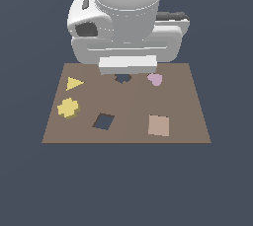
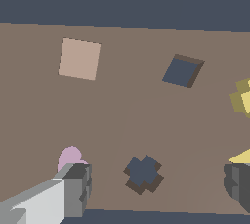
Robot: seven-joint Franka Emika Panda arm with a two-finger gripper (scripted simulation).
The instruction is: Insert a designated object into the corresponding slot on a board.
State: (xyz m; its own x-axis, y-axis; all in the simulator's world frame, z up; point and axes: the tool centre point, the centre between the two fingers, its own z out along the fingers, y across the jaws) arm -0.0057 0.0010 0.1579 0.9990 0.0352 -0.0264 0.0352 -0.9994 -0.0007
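The yellow lobed block (image 1: 68,108) lies on the brown board (image 1: 188,106) near the exterior view's left edge. In the wrist view it is cut off at the frame edge (image 2: 242,98). The cross-shaped slot (image 1: 122,78) is at the board's far edge, partly under the arm's hand (image 1: 127,64); the wrist view shows it whole (image 2: 143,173). My gripper (image 2: 156,186) is open and empty. It hovers above the board's far edge, with the slot between its fingers (image 2: 73,191). The block is well off to one side of it.
A flat yellow triangle (image 1: 74,83) lies behind the block. A pink lumpy piece (image 1: 154,79) sits by the slot, close to one finger. A dark diamond-turned square hole (image 1: 104,121) and a tan square tile (image 1: 158,125) are nearer the front edge.
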